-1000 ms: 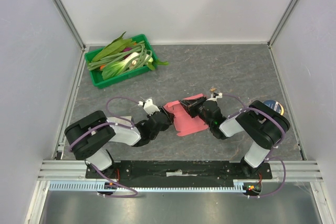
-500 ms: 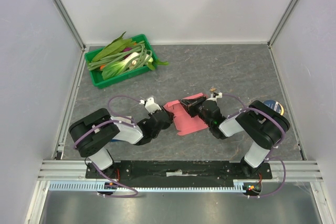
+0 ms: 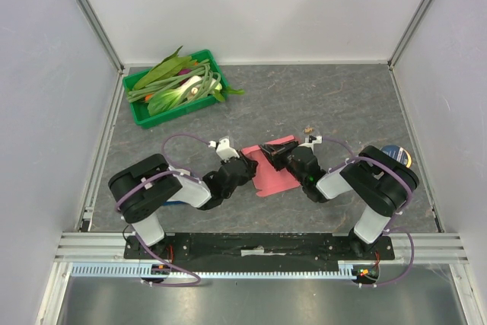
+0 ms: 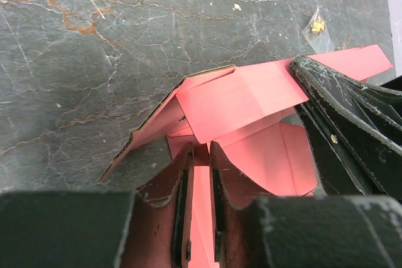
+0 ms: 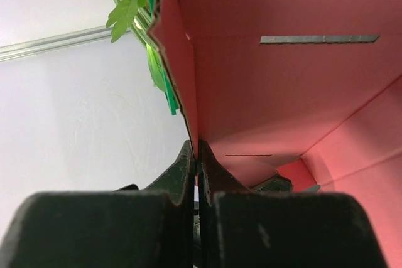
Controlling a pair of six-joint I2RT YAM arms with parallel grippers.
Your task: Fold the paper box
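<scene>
The paper box [image 3: 274,174] sits mid-surface, toward the near edge, and is barely begun: one wall stands up and the flaps at its left corner are bent up too (most folding remains). The right pincer [image 5: 197,155] is clamped tight on that wall. The left pincer [image 4: 200,174] narrowly straddles a flap, and I cannot tell whether it grips.

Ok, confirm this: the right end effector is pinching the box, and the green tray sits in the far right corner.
Wrong corner: the tray sits in the far left corner, as the top external view shows. The right end effector is pinching the box.
</scene>
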